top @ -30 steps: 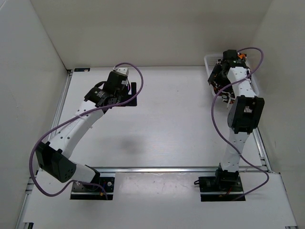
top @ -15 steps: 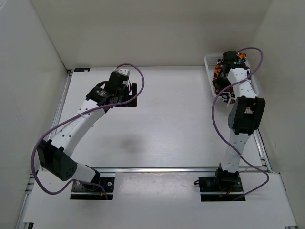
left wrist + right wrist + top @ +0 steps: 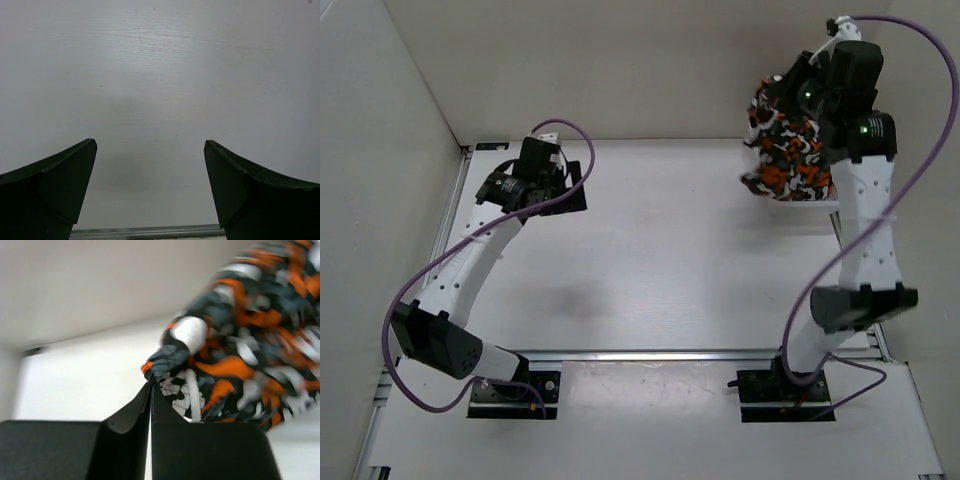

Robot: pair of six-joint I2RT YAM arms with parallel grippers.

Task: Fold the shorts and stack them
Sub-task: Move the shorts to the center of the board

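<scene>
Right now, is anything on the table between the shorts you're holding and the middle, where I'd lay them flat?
Nothing visible. The shorts hang from the shut right gripper at the far right; the table toward the middle is bare. The left gripper is open at far left, off that path.

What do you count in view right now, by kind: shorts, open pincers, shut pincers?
Shorts: 1, hanging above the table
Open pincers: 1, the left pincer, nothing in it
Shut pincers: 1, the right pincer, clamped on the shorts
Total: 3
</scene>
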